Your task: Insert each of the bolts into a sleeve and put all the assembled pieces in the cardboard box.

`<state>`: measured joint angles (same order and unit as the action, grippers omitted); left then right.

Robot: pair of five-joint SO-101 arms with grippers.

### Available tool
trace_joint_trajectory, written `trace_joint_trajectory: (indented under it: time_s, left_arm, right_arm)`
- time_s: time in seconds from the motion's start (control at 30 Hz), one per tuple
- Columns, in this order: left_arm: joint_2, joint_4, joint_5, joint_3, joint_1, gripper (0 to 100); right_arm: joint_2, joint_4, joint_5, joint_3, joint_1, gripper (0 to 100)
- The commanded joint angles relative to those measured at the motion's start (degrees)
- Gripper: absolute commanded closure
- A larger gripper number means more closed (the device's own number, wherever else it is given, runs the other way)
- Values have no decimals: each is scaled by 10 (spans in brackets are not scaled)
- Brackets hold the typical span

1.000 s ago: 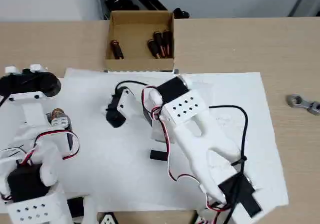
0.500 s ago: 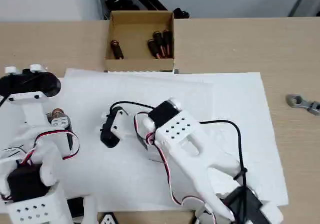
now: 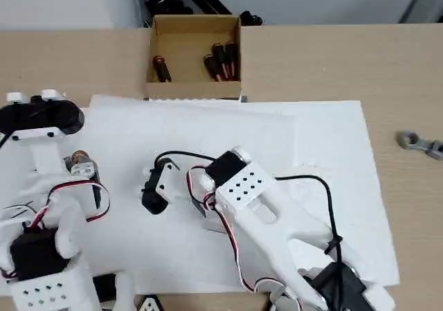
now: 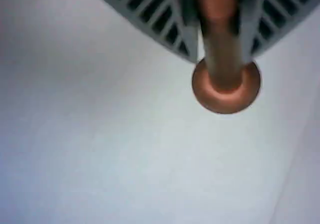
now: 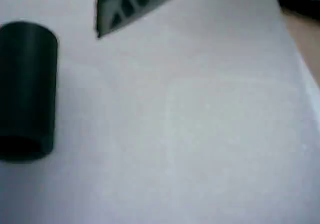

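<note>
The left fingers (image 4: pixel 150 14) clamp the bolt (image 4: pixel 226 79) by its shank, head protruding past them.

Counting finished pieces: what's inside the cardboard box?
Inside the cardboard box: one assembled piece alone on one side, a cluster on the other. The near wall hides a strip of floor.

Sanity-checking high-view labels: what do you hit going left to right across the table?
In order: left arm, holding a bolt → right arm → metal tool. I left out the cardboard box, since it overlaps the right arm's span.
</note>
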<state>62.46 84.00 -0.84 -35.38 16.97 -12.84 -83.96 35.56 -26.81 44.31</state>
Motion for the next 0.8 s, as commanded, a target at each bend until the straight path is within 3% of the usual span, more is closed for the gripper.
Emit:
trace_joint_trajectory:
  time_s: [0.0,0.77]
  left_arm:
    - [4,1,-5,1,0,994]
    - [5,2,-5,1,0,994]
  right_arm:
    - [-24,11,-5,-1,10,715]
    - [-18,231,2,-193,10,715]
